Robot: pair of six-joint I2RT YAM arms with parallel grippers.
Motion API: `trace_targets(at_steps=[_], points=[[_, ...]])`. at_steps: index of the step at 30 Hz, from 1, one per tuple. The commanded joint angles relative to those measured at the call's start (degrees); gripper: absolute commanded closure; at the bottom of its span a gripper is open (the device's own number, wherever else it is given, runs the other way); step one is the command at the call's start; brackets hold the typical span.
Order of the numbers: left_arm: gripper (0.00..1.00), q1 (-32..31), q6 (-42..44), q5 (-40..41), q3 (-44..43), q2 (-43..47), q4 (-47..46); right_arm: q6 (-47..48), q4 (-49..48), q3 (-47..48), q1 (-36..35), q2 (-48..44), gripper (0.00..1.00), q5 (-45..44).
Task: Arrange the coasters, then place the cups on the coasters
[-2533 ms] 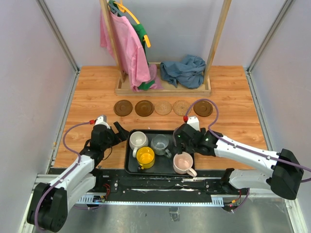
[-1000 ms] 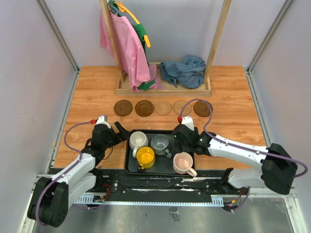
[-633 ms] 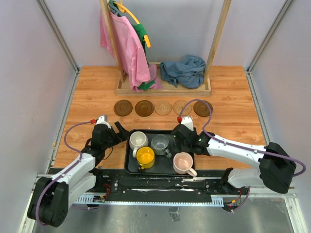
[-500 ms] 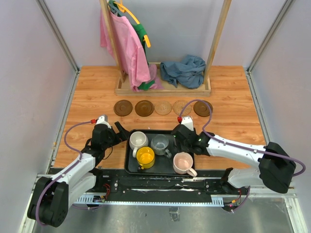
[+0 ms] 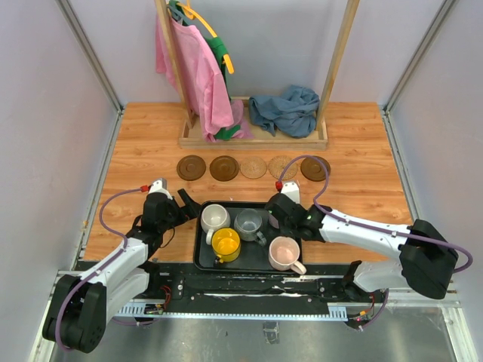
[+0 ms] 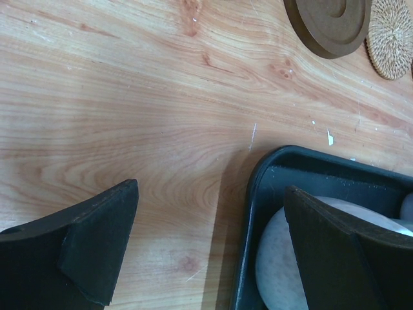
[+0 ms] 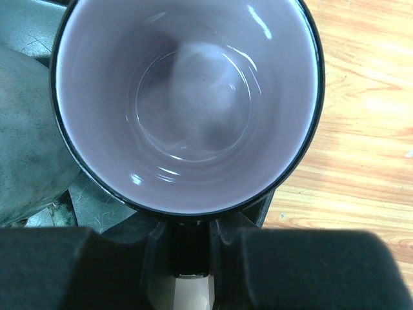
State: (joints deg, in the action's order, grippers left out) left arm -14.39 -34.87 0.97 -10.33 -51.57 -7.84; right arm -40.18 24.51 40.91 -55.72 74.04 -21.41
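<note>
Starting on cups, with 5 coasters (image 5: 253, 167) rowed on the worktop (image 5: 151, 143). Clamping purple cup (image 7: 187, 103) by its handle in right claw (image 7: 189, 240), inside the tray (image 5: 255, 253); left claw (image 6: 210, 239) agape. Next, likely: lifting clear, toward a coaster.

Left tool (image 6: 210, 226) spread wide, held low, right arm (image 5: 362, 230) stretched inward, right tool (image 7: 189, 240) pinched narrow

I'm seeing the left arm (image 5: 123, 260) and right arm (image 5: 362, 231) wearing white shells, black joints and looping purple cables (image 5: 101, 216). The left gripper (image 6: 210, 213) and right gripper (image 7: 187, 248) are showing matte black.
</note>
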Motion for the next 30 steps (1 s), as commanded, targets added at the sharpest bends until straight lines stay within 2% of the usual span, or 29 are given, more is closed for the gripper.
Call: trace_targets(at_steps=[1,3,12,20,30], points=[[0.01,-0.3,0.5,1.2,-0.1,0.4,0.5,0.3,4.6,-1.5,0.2,1.4,0.89,-0.8],[0.01,-0.2,0.5,1.2,-0.1,0.5,0.5,0.4,4.9,-1.4,0.1,1.6,0.99,-0.8],[0.01,-0.3,0.4,1.7,-0.3,1.8,1.2,2.2,3.6,-1.2,0.1,-0.6,0.99,-3.7],[0.01,-0.2,0.5,3.7,-2.3,4.0,1.6,7.7,2.0,3.3,1.4,-4.0,0.99,-13.0],[0.01,-0.2,0.9,4.6,-4.6,1.5,-0.1,15.8,-6.5,3.9,12.2,-6.7,0.99,-8.5]])
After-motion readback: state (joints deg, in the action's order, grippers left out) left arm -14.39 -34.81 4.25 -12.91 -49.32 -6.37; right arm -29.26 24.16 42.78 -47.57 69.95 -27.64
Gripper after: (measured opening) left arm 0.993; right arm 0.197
